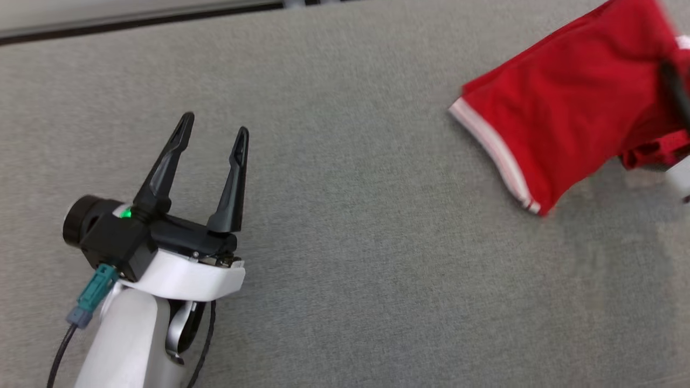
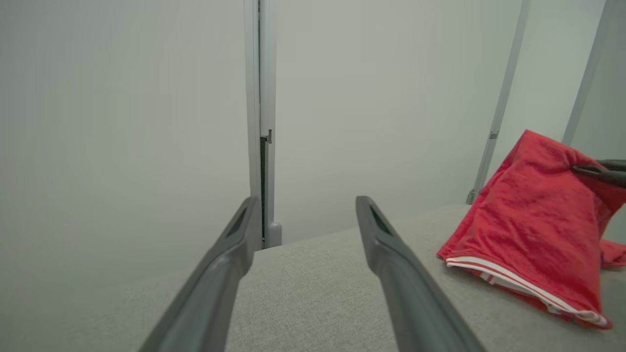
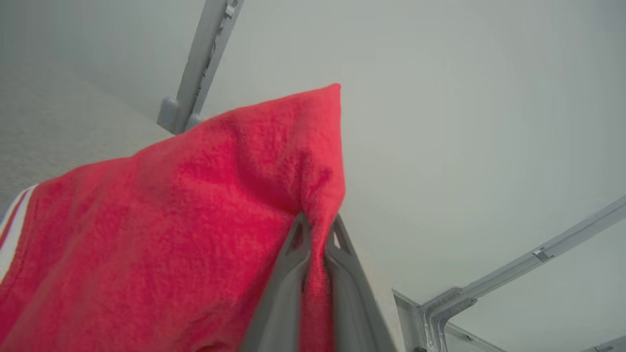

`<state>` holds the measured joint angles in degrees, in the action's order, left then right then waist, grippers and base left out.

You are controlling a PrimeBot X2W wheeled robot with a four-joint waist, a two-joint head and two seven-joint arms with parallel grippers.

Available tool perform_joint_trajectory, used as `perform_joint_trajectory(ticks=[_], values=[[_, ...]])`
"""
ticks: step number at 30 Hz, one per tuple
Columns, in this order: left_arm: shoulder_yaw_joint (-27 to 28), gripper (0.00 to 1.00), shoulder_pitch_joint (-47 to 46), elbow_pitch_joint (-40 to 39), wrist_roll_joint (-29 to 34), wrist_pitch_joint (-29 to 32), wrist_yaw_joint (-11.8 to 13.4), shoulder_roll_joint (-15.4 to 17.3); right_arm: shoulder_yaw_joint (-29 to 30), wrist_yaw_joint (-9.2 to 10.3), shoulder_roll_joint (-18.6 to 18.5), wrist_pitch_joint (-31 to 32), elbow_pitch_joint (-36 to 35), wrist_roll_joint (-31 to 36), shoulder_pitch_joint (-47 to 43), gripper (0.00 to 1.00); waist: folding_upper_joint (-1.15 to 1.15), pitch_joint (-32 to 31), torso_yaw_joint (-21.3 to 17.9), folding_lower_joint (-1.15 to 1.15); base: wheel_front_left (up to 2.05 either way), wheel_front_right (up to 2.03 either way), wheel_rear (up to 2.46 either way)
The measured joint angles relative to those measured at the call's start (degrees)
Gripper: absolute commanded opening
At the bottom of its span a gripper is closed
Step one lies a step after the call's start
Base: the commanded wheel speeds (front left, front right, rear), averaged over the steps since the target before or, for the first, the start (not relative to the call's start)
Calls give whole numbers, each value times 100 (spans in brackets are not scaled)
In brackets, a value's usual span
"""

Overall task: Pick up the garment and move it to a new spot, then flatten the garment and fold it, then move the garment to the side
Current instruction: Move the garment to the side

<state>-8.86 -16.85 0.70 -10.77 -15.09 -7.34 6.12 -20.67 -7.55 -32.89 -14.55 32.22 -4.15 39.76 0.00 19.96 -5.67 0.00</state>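
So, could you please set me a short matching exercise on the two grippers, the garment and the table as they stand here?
Things:
1. left gripper
2. right gripper
3. garment
4. table

States:
a. grey fabric surface
b. shut on red cloth
c. open, holding nothing
d. red with a white-striped hem

Pairs: 1-c; 2-b; 3-d; 4-a

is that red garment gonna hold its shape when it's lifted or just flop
Likely floppy: the red garment drapes and peaks where the right tool pinches it, the rest sagging to the table. Probably light, since one small pinch holds part of it up. Its textured knit looks unlikely to slip out.
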Motion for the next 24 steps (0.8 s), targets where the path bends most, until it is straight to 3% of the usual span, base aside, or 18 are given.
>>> perform_joint_trajectory(ticks=[9,15,24], values=[[-307,100,-483,-90,-143,1,-8,301,769,0,-539,244,811,-315,867,0,0,842,-292,0,0,0,0],[-385,100,-610,-130,-212,1,-8,375,1065,0,-522,474,1278,-591,1048,0,0,1198,-280,0,0,0,0],[-381,100,-717,-96,-235,1,-8,426,1635,-1,-469,758,2038,-349,1236,0,0,1489,-165,0,0,0,0]])
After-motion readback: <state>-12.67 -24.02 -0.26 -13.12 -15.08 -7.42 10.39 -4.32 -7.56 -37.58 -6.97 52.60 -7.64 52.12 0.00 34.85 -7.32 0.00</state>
